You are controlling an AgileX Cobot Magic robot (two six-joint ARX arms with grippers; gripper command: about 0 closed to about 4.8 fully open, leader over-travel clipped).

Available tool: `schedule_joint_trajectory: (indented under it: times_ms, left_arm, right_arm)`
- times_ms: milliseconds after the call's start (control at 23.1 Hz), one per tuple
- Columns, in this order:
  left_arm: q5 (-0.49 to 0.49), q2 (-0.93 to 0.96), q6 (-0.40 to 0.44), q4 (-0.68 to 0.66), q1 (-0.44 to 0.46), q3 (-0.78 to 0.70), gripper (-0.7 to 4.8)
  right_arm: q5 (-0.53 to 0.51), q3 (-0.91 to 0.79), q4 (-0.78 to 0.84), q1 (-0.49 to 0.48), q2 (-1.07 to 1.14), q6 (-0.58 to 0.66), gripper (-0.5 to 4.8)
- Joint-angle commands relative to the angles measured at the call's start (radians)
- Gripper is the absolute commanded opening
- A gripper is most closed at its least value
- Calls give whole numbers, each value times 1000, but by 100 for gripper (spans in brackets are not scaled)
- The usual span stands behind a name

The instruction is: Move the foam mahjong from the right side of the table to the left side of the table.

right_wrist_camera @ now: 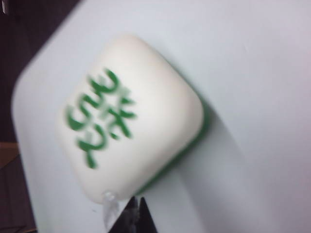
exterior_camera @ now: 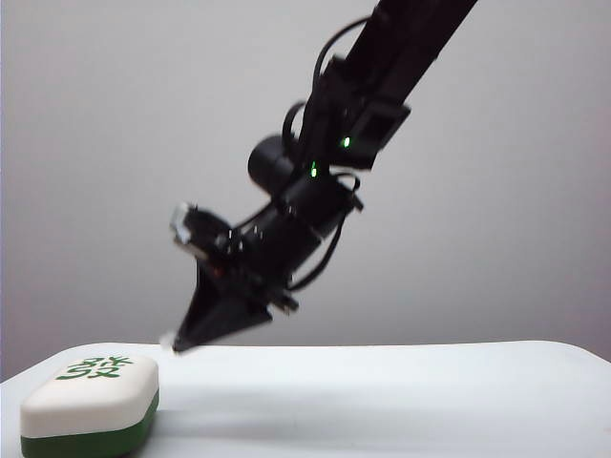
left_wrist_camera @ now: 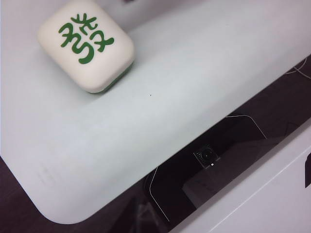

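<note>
Exterior view: the foam mahjong point(exterior_camera: 91, 405) sits flat at the lower left of the frame, near the left corner of the table point(exterior_camera: 401, 401), green character up. My right gripper point(exterior_camera: 177, 343) hangs just above the tabletop, close beside the block's upper right and apart from it, fingers drawn to a narrow point, holding nothing. My left gripper shows only in its own wrist view, closed and holding nothing

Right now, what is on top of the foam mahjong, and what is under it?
Nothing lies on the foam mahjong; only its green character shows. Under it is the table; the contact patch is covered. The right gripper hangs beside it, not touching. The left gripper shows only in its own wrist view.
</note>
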Motion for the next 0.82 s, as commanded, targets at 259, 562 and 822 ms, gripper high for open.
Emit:
schedule_joint_trajectory:
  times_ms: [259,562,822]
  left_arm:
    - [2,-3,-3,51,0,10,-6]
    - [-57,-7,-11,106,2,11,-6]
    - [-113,-140,-84,212,3,11,-6]
  right_arm:
    - [-30,5,-323,8,-140,-159,-5]
    - [61,1,-498,21,-355,-210,-5]
    - [175,-110,-472,-102,-617,-169,-5]
